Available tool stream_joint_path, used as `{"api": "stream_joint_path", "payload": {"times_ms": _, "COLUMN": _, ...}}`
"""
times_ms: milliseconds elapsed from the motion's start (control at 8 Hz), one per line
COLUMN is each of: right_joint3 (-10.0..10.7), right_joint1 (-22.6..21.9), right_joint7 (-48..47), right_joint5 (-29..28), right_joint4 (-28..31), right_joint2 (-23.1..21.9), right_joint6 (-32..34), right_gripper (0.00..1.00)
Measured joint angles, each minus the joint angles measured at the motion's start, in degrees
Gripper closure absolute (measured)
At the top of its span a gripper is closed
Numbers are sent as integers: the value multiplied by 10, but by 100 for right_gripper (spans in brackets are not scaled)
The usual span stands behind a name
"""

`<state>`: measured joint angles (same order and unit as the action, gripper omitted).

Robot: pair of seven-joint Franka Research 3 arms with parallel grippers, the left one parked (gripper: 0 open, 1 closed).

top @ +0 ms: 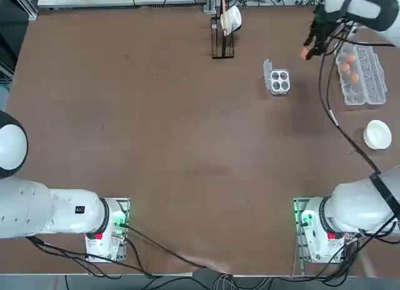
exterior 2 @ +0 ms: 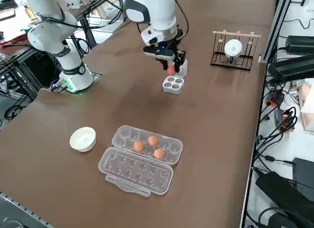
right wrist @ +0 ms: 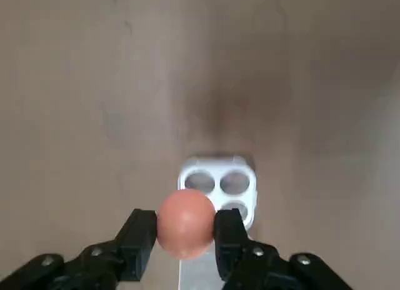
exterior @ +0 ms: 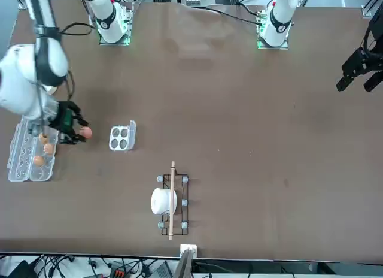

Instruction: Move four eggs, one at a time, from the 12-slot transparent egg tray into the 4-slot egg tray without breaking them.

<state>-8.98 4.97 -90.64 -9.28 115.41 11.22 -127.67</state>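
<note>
Right gripper [right wrist: 185, 230] clamped on egg [right wrist: 185, 222], above table between long tray [exterior 2: 147, 147] and small tray [right wrist: 220, 184]. Egg hides one small-tray cup in wrist view.

We see three eggs [exterior 2: 150, 145] sitting in the 12-slot transparent egg tray [exterior 2: 142, 158] at the table's right side, a bowl [top: 377, 134] nearer the robot. Left of it lies the 4-slot egg tray [top: 279, 80] (cups unfilled); between them, above the table, the right gripper [right wrist: 185, 235] grips a fourth egg [right wrist: 185, 222]. Further left stands a rack [top: 222, 45].
</note>
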Motion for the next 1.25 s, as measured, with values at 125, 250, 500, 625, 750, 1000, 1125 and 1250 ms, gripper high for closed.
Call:
{"api": "stream_joint_path", "payload": {"times_ms": 125, "right_joint3": 0, "right_joint1": -27, "right_joint7": -35, "right_joint5": 0, "right_joint4": 8, "right_joint2": 6, "right_joint6": -20, "right_gripper": 45}}
{"api": "stream_joint_path", "payload": {"times_ms": 250, "right_joint3": 0, "right_joint1": -46, "right_joint7": -62, "right_joint5": 1, "right_joint4": 13, "right_joint2": 14, "right_joint6": -30, "right_gripper": 45}}
{"api": "stream_joint_path", "payload": {"times_ms": 500, "right_joint3": 0, "right_joint1": -63, "right_joint7": -93, "right_joint5": 12, "right_joint4": 17, "right_joint2": 27, "right_joint6": -39, "right_gripper": 45}}
{"api": "stream_joint_path", "payload": {"times_ms": 625, "right_joint3": 1, "right_joint1": -68, "right_joint7": -104, "right_joint5": 15, "right_joint4": 20, "right_joint2": 34, "right_joint6": -50, "right_gripper": 45}}
{"api": "stream_joint_path", "payload": {"times_ms": 750, "right_joint3": 1, "right_joint1": -74, "right_joint7": -111, "right_joint5": 16, "right_joint4": 26, "right_joint2": 42, "right_joint6": -67, "right_gripper": 45}}
{"api": "stream_joint_path", "payload": {"times_ms": 1000, "right_joint3": 1, "right_joint1": -85, "right_joint7": -118, "right_joint5": 16, "right_joint4": 45, "right_joint2": 53, "right_joint6": -89, "right_gripper": 45}}
{"api": "stream_joint_path", "payload": {"times_ms": 1125, "right_joint3": 1, "right_joint1": -91, "right_joint7": -121, "right_joint5": 16, "right_joint4": 54, "right_joint2": 55, "right_joint6": -93, "right_gripper": 46}}
{"api": "stream_joint_path", "payload": {"times_ms": 1250, "right_joint3": 1, "right_joint1": -97, "right_joint7": -127, "right_joint5": 17, "right_joint4": 63, "right_joint2": 55, "right_joint6": -101, "right_gripper": 46}}
